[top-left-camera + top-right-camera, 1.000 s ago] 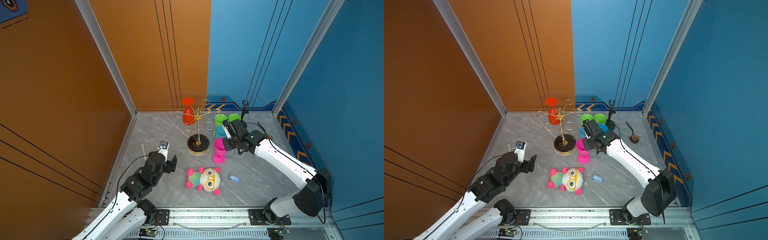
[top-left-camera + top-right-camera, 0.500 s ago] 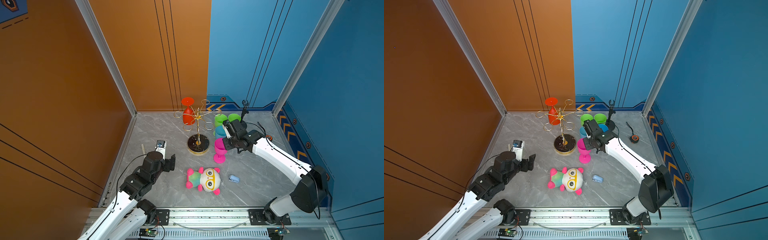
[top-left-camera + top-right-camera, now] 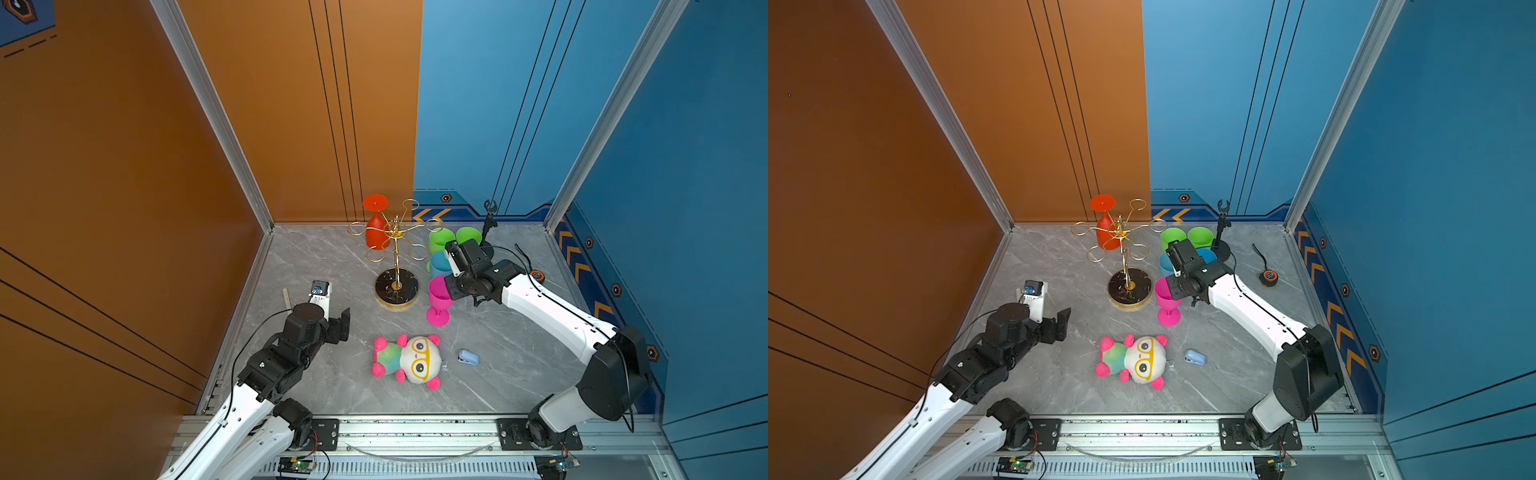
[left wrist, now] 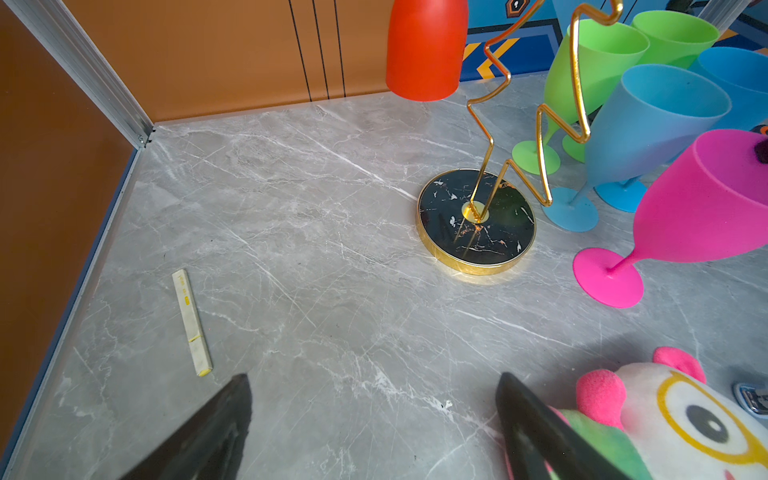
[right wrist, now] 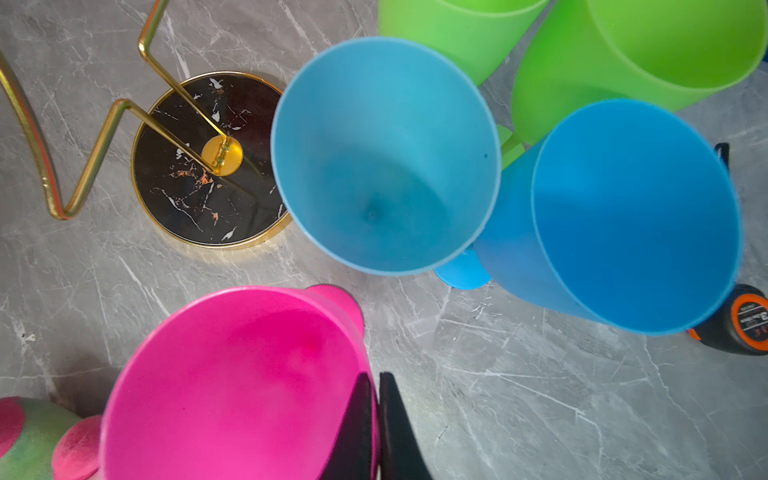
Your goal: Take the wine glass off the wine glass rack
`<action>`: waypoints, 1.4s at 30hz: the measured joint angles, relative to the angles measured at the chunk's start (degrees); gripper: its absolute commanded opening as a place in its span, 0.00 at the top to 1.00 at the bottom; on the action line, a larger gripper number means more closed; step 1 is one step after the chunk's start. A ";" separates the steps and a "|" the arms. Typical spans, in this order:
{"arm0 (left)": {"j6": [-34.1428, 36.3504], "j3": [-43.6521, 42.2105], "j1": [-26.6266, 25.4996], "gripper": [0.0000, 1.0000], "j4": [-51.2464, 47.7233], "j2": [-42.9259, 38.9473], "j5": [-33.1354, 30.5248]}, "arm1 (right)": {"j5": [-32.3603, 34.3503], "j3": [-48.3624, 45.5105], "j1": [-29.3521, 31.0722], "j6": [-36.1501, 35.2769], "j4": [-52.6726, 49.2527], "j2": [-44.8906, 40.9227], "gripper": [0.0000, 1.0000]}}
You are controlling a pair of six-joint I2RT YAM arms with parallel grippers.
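While my right gripper [image 5: 374, 390] clamps the pink wine glass [image 5: 232, 395] rim,
I should part the jaws gently, lest it tip.

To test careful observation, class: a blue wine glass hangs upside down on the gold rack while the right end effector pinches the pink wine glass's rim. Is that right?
Wrong colour: a red wine glass, not a blue one, hangs upside down on the gold rack, as both top views show. The right end effector does pinch the pink wine glass by its rim.
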 measured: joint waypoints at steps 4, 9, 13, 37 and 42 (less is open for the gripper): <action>0.00 0.02 0.22 0.08 0.00 0.33 0.24 | -0.02 0.00 0.00 0.07 0.02 -0.02 0.81; 0.00 0.02 1.62 0.08 0.02 0.42 1.09 | -0.02 0.00 0.02 0.24 -0.07 -0.28 0.67; -0.02 0.50 4.50 0.07 0.02 0.79 3.39 | -0.04 0.00 0.02 0.31 -0.57 -1.92 0.51; -8.68 27.96 28.79 0.13 5.05 26.27 28.98 | -5.16 -5.05 -0.11 0.90 -0.72 -17.90 0.12; -13.70 35.74 30.56 0.13 8.52 35.43 37.40 | -7.78 -7.82 -0.11 0.92 0.15 -21.24 0.12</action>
